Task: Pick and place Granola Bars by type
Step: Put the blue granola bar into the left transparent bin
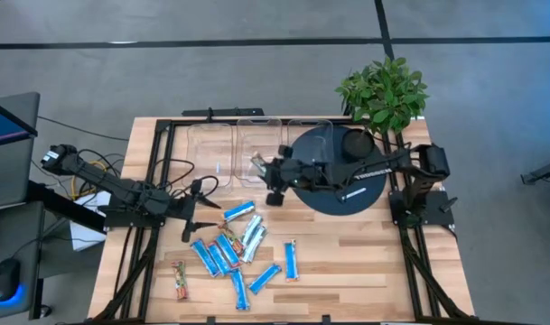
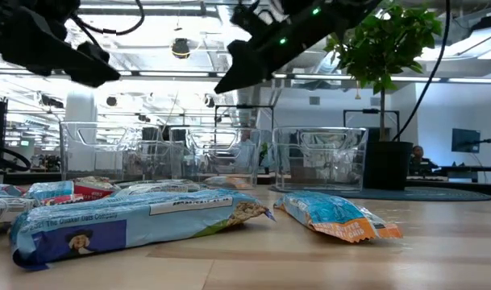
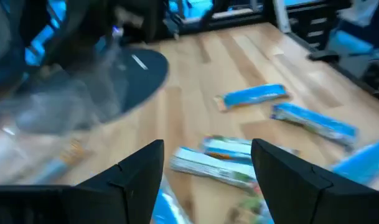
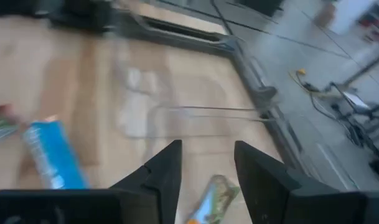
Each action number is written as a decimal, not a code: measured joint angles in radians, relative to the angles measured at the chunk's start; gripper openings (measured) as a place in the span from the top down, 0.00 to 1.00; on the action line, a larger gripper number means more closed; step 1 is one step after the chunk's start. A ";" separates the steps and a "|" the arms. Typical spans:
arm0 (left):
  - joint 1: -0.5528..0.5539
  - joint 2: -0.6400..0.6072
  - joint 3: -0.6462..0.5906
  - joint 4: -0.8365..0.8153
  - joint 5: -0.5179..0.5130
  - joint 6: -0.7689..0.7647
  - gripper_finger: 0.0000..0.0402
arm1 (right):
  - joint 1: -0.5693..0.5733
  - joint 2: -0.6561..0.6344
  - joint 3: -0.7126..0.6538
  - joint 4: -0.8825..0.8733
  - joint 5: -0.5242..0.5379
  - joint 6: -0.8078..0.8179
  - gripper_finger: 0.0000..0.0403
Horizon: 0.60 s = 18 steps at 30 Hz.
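Several granola bars [image 1: 231, 246], mostly blue with some silvery-green, lie flat in a loose heap on the near middle of the table. One orange-red-brown bar [image 1: 179, 281] lies apart at the near left. My left gripper [image 1: 200, 206] hovers open and empty above the heap's far left; in the left wrist view [image 3: 205, 146] a silvery-green bar [image 3: 211, 165] lies below its fingers. My right gripper [image 1: 273, 181] hangs open and empty at the middle bin's near edge [image 4: 208, 146]; a greenish bar [image 4: 211, 196] lies below it.
Three clear plastic bins [image 1: 259, 144] stand in a row along the far edge, also showing in the low view [image 2: 318, 157]. A dark round mat [image 1: 351, 190] and a potted plant [image 1: 384, 90] sit at the far right. Bare wood lies at the near right.
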 joint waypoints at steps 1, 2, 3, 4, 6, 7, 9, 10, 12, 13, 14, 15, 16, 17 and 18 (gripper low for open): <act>-0.007 0.014 -0.003 -0.002 0.000 -0.031 0.41 | 0.013 -0.013 -0.012 0.001 -0.004 -0.011 0.67; -0.017 0.031 -0.005 -0.003 -0.003 -0.057 0.41 | 0.024 -0.028 -0.028 0.008 -0.007 -0.020 0.68; -0.029 0.053 -0.006 -0.004 -0.008 -0.085 0.41 | 0.034 -0.051 -0.048 0.012 -0.010 -0.028 0.68; -0.044 0.075 -0.006 0.002 -0.011 -0.108 0.41 | 0.045 -0.076 -0.067 0.018 -0.010 -0.030 0.69; -0.073 0.135 -0.006 0.046 -0.016 -0.130 0.41 | 0.066 -0.129 -0.113 0.036 -0.010 -0.031 0.70; -0.089 0.163 -0.006 0.068 -0.015 -0.135 0.41 | 0.078 -0.156 -0.141 0.044 -0.011 -0.035 0.70; -0.120 0.217 -0.003 0.107 -0.007 -0.137 0.41 | 0.104 -0.210 -0.199 0.075 -0.028 -0.054 0.70; -0.135 0.243 0.008 0.108 -0.007 -0.139 0.41 | 0.119 -0.239 -0.230 0.085 -0.029 -0.064 0.70; -0.163 0.296 0.040 0.108 -0.007 -0.149 0.41 | 0.152 -0.290 -0.286 0.134 -0.037 -0.094 0.70; -0.177 0.321 0.059 0.106 -0.007 -0.150 0.41 | 0.167 -0.312 -0.313 0.153 -0.037 -0.113 0.70; -0.189 0.347 0.084 0.099 -0.001 -0.151 0.41 | 0.183 -0.331 -0.340 0.185 -0.039 -0.130 0.70; -0.202 0.369 0.111 0.079 0.002 -0.152 0.41 | 0.198 -0.350 -0.369 0.210 -0.040 -0.143 0.70; -0.213 0.395 0.139 0.053 0.010 -0.154 0.41 | 0.210 -0.362 -0.393 0.242 -0.041 -0.156 0.70; -0.224 0.423 0.170 0.018 0.014 -0.160 0.41 | 0.221 -0.372 -0.417 0.283 -0.051 -0.169 0.70; -0.235 0.449 0.201 -0.028 0.015 -0.168 0.41 | 0.231 -0.382 -0.444 0.309 -0.057 -0.182 0.70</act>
